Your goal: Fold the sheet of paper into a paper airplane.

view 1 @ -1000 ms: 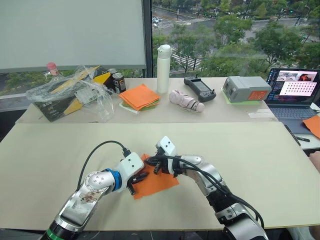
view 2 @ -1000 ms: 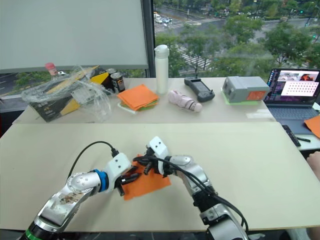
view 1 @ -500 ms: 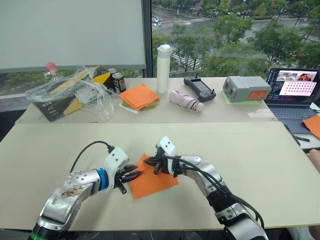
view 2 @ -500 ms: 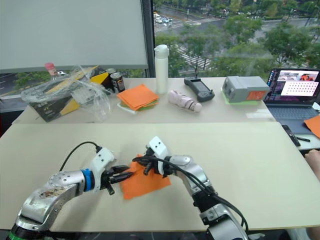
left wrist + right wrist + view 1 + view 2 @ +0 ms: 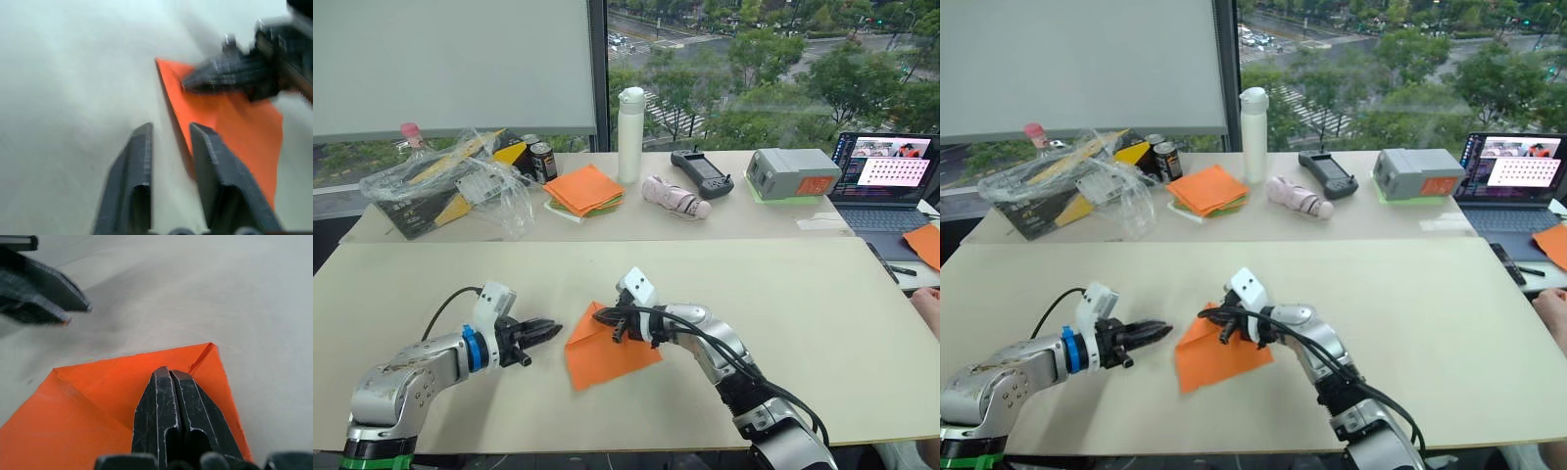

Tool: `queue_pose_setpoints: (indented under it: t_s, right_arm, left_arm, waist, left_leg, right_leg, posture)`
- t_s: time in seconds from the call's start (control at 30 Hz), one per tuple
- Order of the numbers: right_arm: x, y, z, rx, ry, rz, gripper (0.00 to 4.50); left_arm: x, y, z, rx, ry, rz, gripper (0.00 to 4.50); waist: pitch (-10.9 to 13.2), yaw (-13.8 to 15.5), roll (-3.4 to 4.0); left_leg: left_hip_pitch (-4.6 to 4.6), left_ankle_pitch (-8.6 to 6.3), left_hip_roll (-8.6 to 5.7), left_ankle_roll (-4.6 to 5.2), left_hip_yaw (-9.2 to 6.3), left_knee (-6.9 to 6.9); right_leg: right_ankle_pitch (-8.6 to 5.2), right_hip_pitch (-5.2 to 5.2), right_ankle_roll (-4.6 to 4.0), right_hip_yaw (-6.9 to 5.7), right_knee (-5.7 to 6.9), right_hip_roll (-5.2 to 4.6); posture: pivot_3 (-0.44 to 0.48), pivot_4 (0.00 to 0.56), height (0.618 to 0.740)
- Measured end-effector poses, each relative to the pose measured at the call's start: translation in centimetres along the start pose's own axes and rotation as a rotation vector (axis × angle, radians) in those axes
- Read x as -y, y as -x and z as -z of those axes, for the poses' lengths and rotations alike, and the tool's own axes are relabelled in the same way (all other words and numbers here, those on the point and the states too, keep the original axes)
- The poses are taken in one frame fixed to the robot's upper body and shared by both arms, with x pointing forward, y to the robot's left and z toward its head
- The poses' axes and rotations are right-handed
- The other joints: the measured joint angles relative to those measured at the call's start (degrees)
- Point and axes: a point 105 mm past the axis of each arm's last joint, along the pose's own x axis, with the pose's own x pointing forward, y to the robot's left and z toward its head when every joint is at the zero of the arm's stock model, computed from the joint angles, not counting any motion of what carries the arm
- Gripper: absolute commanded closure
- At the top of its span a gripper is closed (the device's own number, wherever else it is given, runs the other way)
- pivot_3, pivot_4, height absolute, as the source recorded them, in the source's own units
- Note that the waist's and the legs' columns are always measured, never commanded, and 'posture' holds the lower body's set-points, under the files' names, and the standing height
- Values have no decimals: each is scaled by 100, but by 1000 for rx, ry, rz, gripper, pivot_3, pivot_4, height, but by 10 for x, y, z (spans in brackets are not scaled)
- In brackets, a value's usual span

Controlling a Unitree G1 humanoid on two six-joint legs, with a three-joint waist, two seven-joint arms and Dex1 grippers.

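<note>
The sheet of paper (image 5: 612, 354), bright orange and creased, lies on the near table with one corner folded over (image 5: 203, 357). My right gripper (image 5: 604, 318) is shut, and its tips (image 5: 168, 373) press down on the paper's upper part. My left gripper (image 5: 553, 330) hovers just left of the paper's left edge and is not touching it. Its two fingers (image 5: 139, 166) are open with nothing between them. The paper (image 5: 234, 127) shows ahead of them in the left wrist view.
On the far table stand a pile of orange and green sheets (image 5: 585, 189), a white bottle (image 5: 630, 134), a plastic bag (image 5: 450, 186), a black controller (image 5: 702, 171), a grey box (image 5: 793, 173) and a laptop (image 5: 891, 181). A person's hand (image 5: 928, 308) is at the right edge.
My left gripper has drawn back to the left, off the paper. The right gripper has stayed pressed on the paper, whose left part now stands slightly raised.
</note>
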Motion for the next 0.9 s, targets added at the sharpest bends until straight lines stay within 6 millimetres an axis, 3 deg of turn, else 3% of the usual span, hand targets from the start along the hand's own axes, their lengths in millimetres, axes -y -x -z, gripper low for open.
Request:
queue_pose_setpoints:
  t_s: [0.03, 0.3, 0.43, 0.9]
  right_arm:
    - [0, 0, 0, 0, 1, 0, 4499]
    - [0, 0, 0, -2, 6, 1, 4499]
    - [0, -1, 0, -1, 5, 1, 4499]
    - [0, 0, 0, -2, 5, 4, 4499]
  left_arm:
    - [0, -1, -1, 10, 20, 0, 4485]
    - [17, -9, 1, 12, 81, 51, 4485]
    - [26, -14, 15, -37, 84, 71, 4485]
    - [16, -21, 30, -98, 68, -10, 4485]
  waist:
    - [0, -7, 0]
    - [0, -11, 0]
    - [0, -11, 0]
    - [0, -7, 0]
  left_leg:
    - [0, 0, 0, 0, 0, 0]
    - [0, 0, 0, 0, 0, 0]
    - [0, 0, 0, 0, 0, 0]
    - [0, 0, -1, 0, 1, 0]
  right_leg:
    - [0, -1, 0, 0, 1, -1]
    - [0, -3, 0, 0, 5, -2]
    - [0, -3, 0, 1, 5, -1]
    - [0, -2, 0, 1, 3, -2]
  posture:
    - [0, 150, 740]
    - [0, 150, 740]
    - [0, 150, 740]
    - [0, 150, 740]
